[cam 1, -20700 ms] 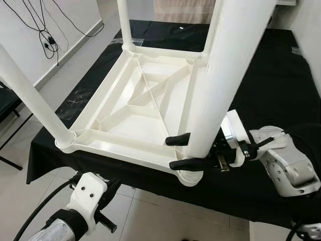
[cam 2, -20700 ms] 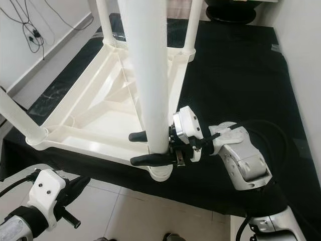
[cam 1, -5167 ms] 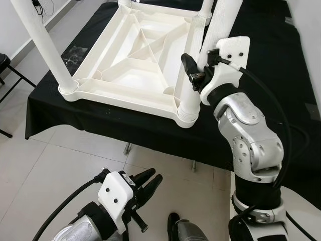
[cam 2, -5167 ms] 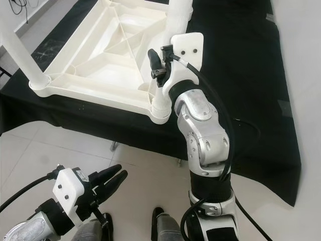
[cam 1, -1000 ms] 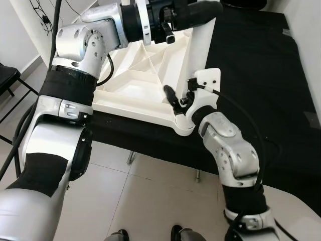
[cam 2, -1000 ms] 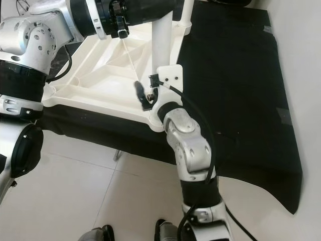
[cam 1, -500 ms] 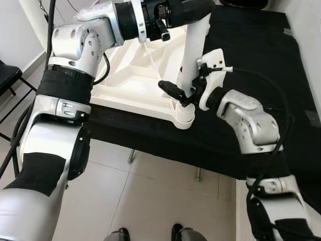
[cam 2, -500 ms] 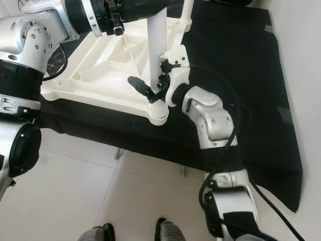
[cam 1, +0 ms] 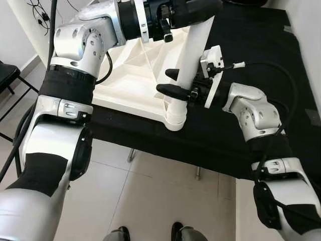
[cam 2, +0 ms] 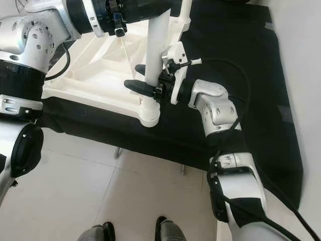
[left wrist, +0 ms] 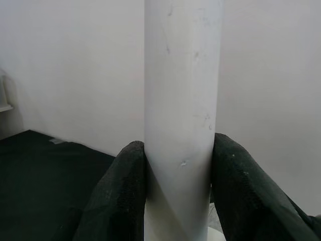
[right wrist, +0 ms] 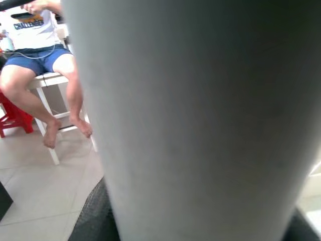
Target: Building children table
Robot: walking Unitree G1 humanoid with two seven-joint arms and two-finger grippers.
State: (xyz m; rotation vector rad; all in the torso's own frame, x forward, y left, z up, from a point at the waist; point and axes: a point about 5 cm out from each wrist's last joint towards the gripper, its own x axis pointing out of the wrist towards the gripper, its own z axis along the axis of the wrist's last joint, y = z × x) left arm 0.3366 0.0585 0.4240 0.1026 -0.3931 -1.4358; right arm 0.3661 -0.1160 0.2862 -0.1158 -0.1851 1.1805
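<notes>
Top of the white plastic tube leg (cam 1: pixel 193 52) is cut off; left gripper (cam 1: pixel 200 7) pinches it high, right gripper (cam 1: pixel 173 83) clamps it low, above the upturned white plastic tabletop (cam 1: pixel 131 75) corner.

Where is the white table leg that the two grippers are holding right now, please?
The white table leg stands in the near right corner socket of the upturned tabletop, gripped high by the left gripper and low by the right gripper.
</notes>
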